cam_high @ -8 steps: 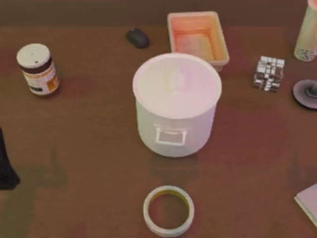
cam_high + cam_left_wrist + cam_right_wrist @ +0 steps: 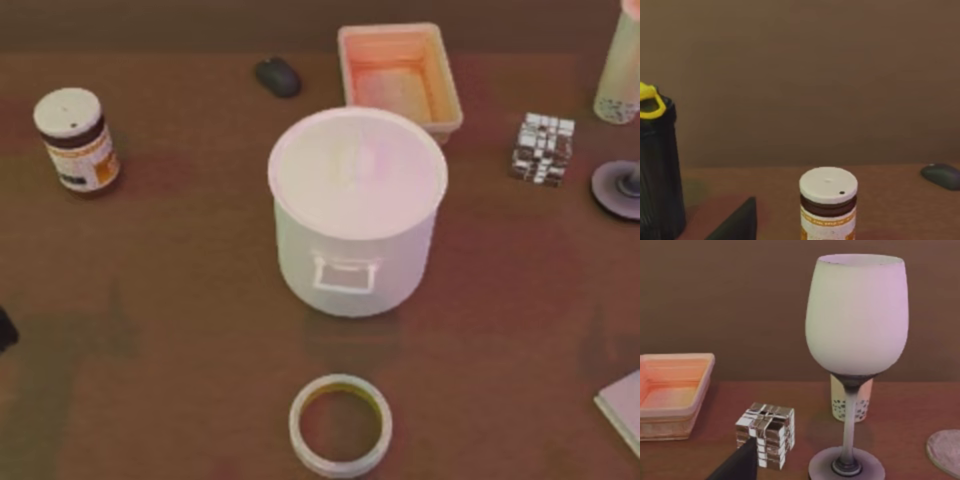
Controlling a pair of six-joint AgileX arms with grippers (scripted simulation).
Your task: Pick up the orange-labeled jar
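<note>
White-capped orange-labeled jar [image 2: 77, 140] stands upright, well left of the lidded bucket [image 2: 356, 215].

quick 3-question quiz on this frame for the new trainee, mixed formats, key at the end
1. True or false: the orange-labeled jar stands upright, cap on, at the table's left.
2. Which object sits between the white bucket and the table's near edge? A) computer mouse B) tape roll C) mirror cube
3. Fill in: in the right wrist view, the tall stemmed object beside the mirror cube is a wine ____.

Key
1. True; nothing grips it, and the left tool shows only as a dark sliver at the top view's left edge.
2. B
3. glass
</note>
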